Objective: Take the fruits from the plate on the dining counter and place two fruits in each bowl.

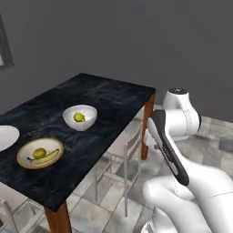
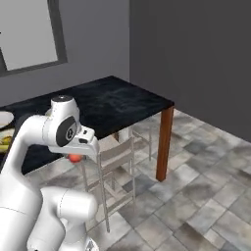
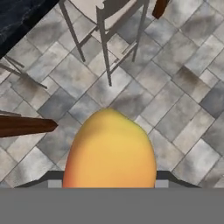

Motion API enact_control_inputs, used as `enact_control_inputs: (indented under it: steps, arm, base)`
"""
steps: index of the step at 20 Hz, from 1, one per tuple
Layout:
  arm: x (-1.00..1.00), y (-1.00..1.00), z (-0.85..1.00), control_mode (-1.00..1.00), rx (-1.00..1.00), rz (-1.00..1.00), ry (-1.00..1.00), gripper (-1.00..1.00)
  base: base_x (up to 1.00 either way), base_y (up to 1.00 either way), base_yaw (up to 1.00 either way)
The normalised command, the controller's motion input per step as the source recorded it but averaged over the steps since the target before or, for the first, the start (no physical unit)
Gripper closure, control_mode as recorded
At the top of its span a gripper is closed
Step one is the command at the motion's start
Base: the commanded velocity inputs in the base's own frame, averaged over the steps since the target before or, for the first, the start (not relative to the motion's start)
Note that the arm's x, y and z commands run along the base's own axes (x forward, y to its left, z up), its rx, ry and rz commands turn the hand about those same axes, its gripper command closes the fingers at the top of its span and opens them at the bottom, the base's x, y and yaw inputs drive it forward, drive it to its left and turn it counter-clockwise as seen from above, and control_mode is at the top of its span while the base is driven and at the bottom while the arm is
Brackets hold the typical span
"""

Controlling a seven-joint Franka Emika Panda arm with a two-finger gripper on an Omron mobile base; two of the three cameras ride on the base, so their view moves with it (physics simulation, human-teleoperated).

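I had the end effector (image 3: 109, 186) pinching the red-orange fruit (image 3: 110, 151), which bulked up between the fingers in the hand view with grey floor tiles and a metal-legged chair (image 3: 109, 26) beyond it, so the load was hanging off the side of the bench (image 1: 91, 104) and over the floor, not over any dish. In the right base view the same fruit showed as a small red spot (image 2: 74, 158) tucked under the hand, beside the bench edge. I judged it was held there in transit, lifted clear so it could be swung across to a bowl. On the marble top I counted 2 bowls: the deep white bowl (image 1: 86, 123) held 1 olive-yellow round fruit (image 1: 79, 117), and the tan-rimmed shallow bowl (image 1: 27, 164) held 2, the pear (image 1: 39, 153) lying just above the banana (image 1: 48, 157). That made 4 fruits in all, 3 set down and 1 in my grip. The white plate (image 1: 7, 136) sat at the left margin, and the part I could see was bare. By my reckoning the shallow bowl was full, so the deep white bowl was owed the fruit I carried.
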Motion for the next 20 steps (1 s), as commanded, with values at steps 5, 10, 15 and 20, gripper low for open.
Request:
enact_control_inputs:
  steps: [5, 10, 15, 20]
  arm:
    - [0.0, 0.0, 0.0, 1.0, 0.0, 0.0, 0.0, 1.0]
    - [0.0, 0.0, 0.0, 1.0, 0.0, 0.0, 0.0, 1.0]
    - [0.0, 0.0, 0.0, 1.0, 0.0, 0.0, 0.0, 1.0]
    - [0.0, 0.0, 0.0, 1.0, 0.0, 0.0, 0.0, 1.0]
  base:
    - [0.0, -0.31, 0.96]
    - [0.0, -0.37, 0.94]
    - [0.08, -0.42, 0.51]
    - [0.41, -0.51, 0.02]
